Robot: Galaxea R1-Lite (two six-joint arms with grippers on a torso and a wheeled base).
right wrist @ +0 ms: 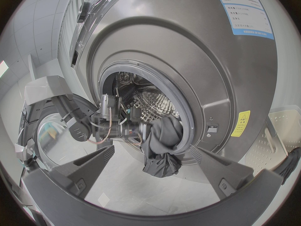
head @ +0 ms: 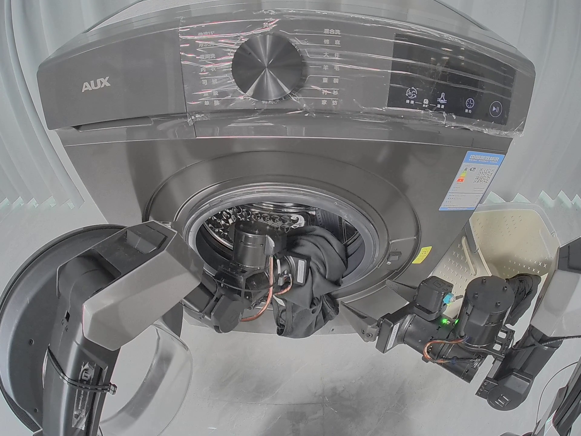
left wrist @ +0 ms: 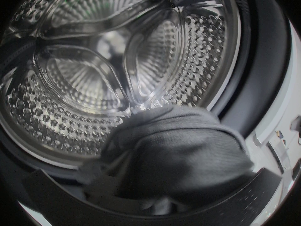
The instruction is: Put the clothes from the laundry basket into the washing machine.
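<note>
1. The head view takes in the washing machine (head: pixel 290 152) front with its dial (head: pixel 268 67). The door (head: pixel 36 310) is swung wide to the left of the door opening (head: pixel 372 237), and the laundry basket (head: pixel 514 237) stands to the right of it.
2. The left wrist view looks past the door opening into the drum (left wrist: pixel 94 79), showing the perforated wall and raised paddles. The head view catches only a sliver of these.
3. The dark garment (head: pixel 315 286) is draped over the lower rim of the door opening. Its upper part is bunched just inside, and its lower part hangs outside, below the rim.
4. The garment's long axis runs roughly vertical, with the free end pointing at the floor.
5. The left end effector (head: pixel 295 269) is at the door opening, against the garment's left side and covered by cloth. Whether it grips cannot be told.
6. The right end effector (right wrist: pixel 150 148) sits low and to the right of the door opening, apart from the garment. Its jaws are spread wide and hold nothing.
</note>
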